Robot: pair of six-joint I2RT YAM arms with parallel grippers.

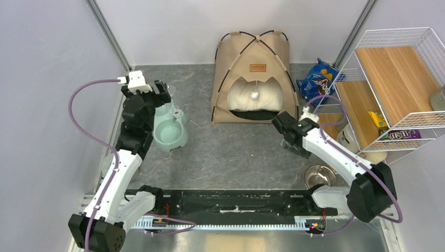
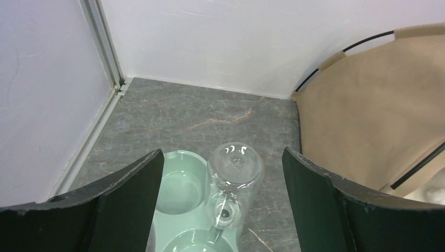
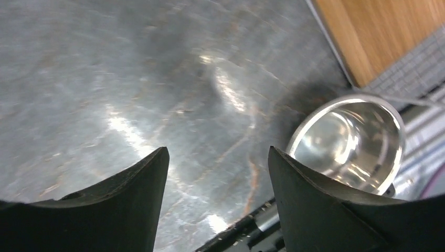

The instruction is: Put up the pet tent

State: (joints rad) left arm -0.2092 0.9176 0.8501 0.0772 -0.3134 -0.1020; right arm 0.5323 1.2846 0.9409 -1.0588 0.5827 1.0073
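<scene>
The pet tent (image 1: 254,79) is seen erected at the back edge of the desk (image 1: 236,152); setup is still going on. The left hand (image 2: 221,153) and right hand (image 3: 218,149) are held spread, empty. A grasp with the right hand is called for next.

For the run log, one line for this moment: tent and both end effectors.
pet tent: upright, pillow inside | left end effector: open, empty, above feeder | right end effector: open, empty, above table

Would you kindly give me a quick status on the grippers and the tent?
Left gripper open, empty, by the green feeder. Right gripper open, empty, above bare table. Tent standing at the back, pillow inside. Steel bowl near right gripper.
</scene>
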